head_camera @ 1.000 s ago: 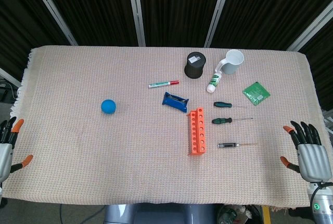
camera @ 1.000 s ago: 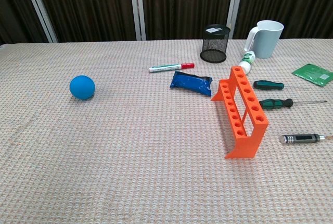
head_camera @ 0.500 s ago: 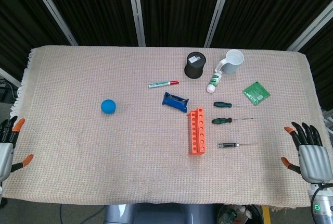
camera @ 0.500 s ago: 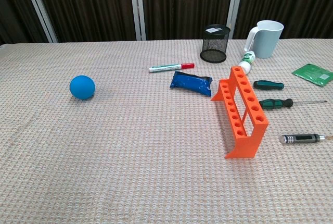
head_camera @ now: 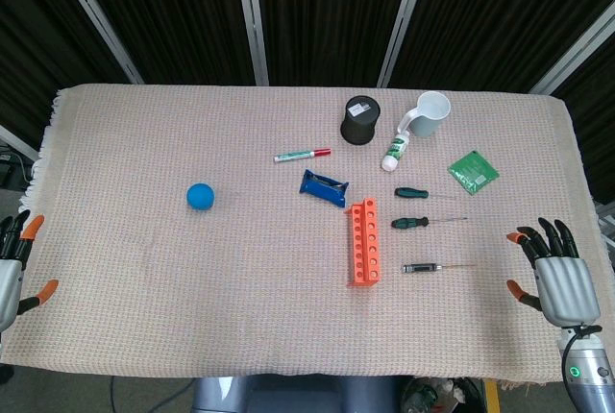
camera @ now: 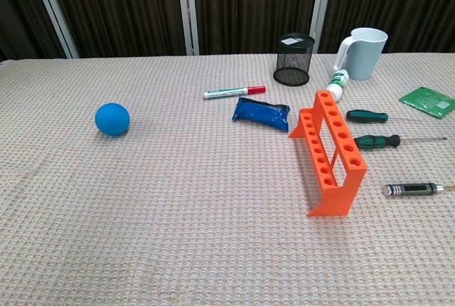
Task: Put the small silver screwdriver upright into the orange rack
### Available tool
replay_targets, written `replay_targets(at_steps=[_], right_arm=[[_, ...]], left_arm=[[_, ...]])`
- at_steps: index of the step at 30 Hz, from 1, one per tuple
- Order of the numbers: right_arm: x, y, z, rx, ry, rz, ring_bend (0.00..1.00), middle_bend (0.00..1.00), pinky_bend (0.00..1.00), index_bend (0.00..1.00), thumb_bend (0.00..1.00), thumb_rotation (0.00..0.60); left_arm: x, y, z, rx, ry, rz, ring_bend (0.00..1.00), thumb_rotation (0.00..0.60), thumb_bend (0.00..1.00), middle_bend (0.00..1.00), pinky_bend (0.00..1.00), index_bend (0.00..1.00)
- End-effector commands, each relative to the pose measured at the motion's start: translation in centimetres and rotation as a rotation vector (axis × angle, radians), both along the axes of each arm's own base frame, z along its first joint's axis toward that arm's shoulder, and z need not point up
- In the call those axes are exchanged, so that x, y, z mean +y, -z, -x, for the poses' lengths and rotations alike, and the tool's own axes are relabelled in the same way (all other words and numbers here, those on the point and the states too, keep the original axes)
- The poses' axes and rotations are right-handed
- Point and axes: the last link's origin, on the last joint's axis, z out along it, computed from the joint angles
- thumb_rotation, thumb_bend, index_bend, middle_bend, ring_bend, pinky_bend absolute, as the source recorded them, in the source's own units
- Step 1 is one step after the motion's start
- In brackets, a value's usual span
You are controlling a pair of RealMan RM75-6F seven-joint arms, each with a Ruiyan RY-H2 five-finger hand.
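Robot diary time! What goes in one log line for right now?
phase: start | small silver screwdriver: lying flat, right of orange rack | rack holes: none filled | right hand: open, nearest | left hand: open, table edge

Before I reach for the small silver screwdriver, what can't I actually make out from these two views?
- Small silver screwdriver: chest view cuts its tip off at the right edge; in head view the thin shaft is too fine to read the tip type.
- Right hand: seen only in head view, at the table's edge; outside the chest view.
- Left hand: mostly cut off by the head view's left edge.
- Orange rack: hole depth is not visible in either view.
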Motion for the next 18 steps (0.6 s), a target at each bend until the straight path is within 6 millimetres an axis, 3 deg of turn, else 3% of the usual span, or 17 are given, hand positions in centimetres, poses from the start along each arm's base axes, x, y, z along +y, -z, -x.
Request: replay_targets(at_steps=[1,8,18], right_arm=[[-1.2,0.2,-1.3,0.050,-0.037,-0.036,0.08,0.22,0.03,0.30,0.15,0.600],[-4.2,2.3,-5.0,0.146,-0.095,-0.134,0.06,0.21,0.03,0.36,0.15,0.600],[-5.6,5.1,-7.1,0.203,-0.076,-0.234,0.02,0.18,0.03,0.41,0.18,0.600]], left_arm=[[0.2,-0.1,-0.1,0.003,0.007,0.001,0.00,0.600,0.19,0.00,0.00,0.08],[1.0,-0.4,-0.3,0.014,0.027,0.005,0.00,0.600,0.19,0.00,0.00,0.09],[1.9,-0.9,-0.2,0.021,0.035,-0.009,0.00,0.600,0.19,0.00,0.00,0.10]])
